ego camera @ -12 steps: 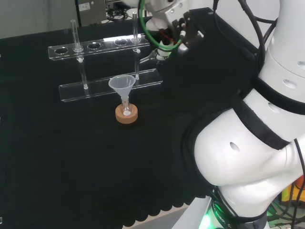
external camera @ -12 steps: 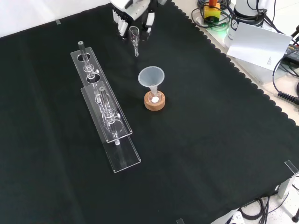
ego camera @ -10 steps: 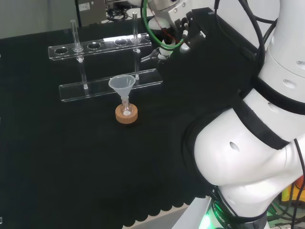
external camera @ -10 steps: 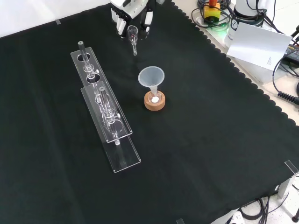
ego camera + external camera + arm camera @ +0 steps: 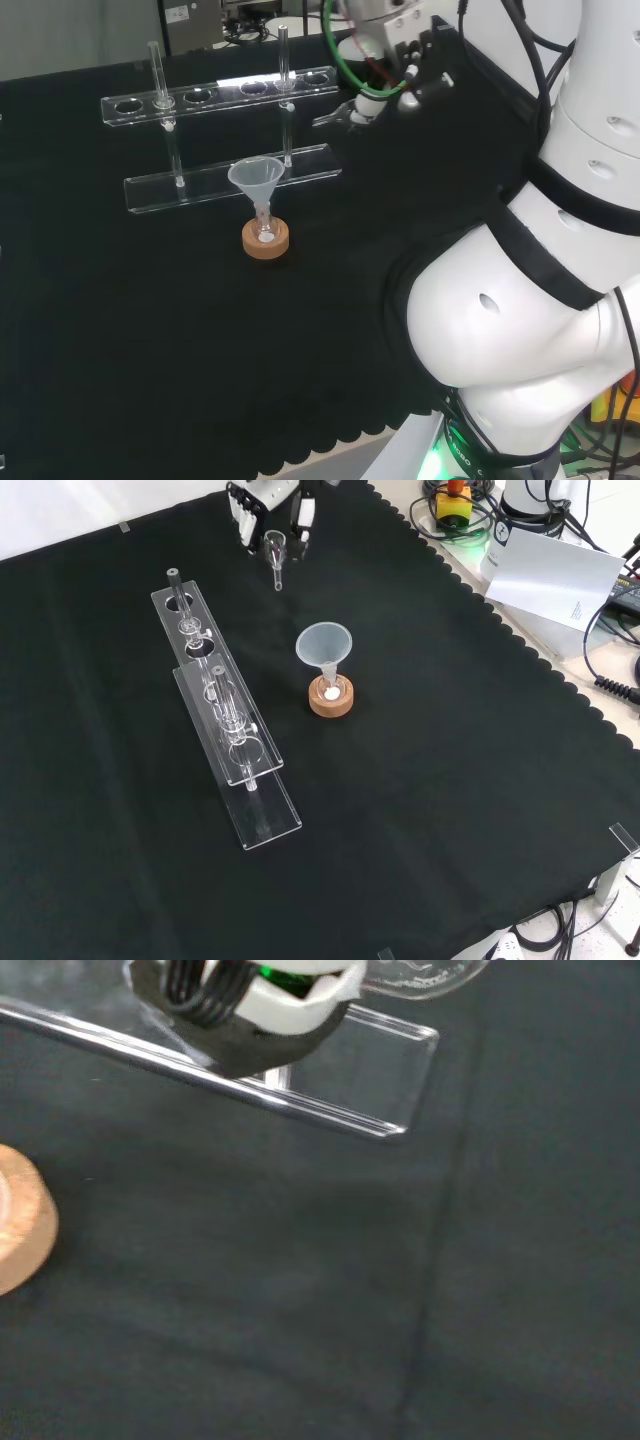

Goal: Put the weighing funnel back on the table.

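Front view placed the hand [image 5: 268,502] at the frame's upper middle. Its fingers [image 5: 244,522] were curled down on either side of the weighing funnel [image 5: 272,552], pinching it, with the stem slanting toward the lower right. The piece sat higher in the frame than the funnel [image 5: 323,643] on its cork ring [image 5: 331,698], and to the upper right of the clear rack [image 5: 225,720]. Its stem did not touch the black cloth [image 5: 450,780].

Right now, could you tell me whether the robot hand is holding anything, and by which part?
The robot hand holds the weighing funnel by its wide cup end, stem free.
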Controlling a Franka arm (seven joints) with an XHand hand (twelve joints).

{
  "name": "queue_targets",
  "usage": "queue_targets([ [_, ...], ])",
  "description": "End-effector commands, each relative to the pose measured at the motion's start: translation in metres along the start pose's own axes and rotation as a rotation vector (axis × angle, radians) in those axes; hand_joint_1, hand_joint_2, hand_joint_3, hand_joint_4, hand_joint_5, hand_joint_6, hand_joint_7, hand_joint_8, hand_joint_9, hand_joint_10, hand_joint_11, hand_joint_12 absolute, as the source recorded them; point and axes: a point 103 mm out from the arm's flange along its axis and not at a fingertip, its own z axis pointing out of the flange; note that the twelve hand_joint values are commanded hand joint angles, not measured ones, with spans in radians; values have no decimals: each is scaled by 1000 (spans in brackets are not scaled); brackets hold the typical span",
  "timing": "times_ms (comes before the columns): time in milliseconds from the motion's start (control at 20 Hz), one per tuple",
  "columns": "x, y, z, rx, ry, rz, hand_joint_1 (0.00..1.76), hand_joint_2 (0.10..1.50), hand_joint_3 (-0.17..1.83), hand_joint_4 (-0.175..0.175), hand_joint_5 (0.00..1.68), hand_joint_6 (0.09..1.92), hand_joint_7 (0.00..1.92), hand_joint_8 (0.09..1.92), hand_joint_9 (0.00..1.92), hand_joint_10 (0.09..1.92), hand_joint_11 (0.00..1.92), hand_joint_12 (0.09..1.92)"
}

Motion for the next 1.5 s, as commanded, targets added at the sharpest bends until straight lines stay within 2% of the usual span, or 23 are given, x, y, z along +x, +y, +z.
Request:
queue_targets([
  [50,-18,24,47,-17,84,-42,1279,967,170,-175,1099,821,1142,804,1387,329,1278,691],
  [350,-24,40,67,-27,113,-65,1280,968,167,-175,1099,819,1142,802,1388,328,1278,694],
  [700,-33,54,88,-21,133,-69,1280,969,164,-175,1101,817,1144,800,1389,326,1279,697],
  [1150,-37,57,111,-37,169,-83,1280,970,160,-175,1103,813,1145,796,1390,323,1277,700],
  [1500,-33,55,134,-24,188,-91,1280,971,157,-175,1104,812,1146,794,1388,320,1276,702],
])
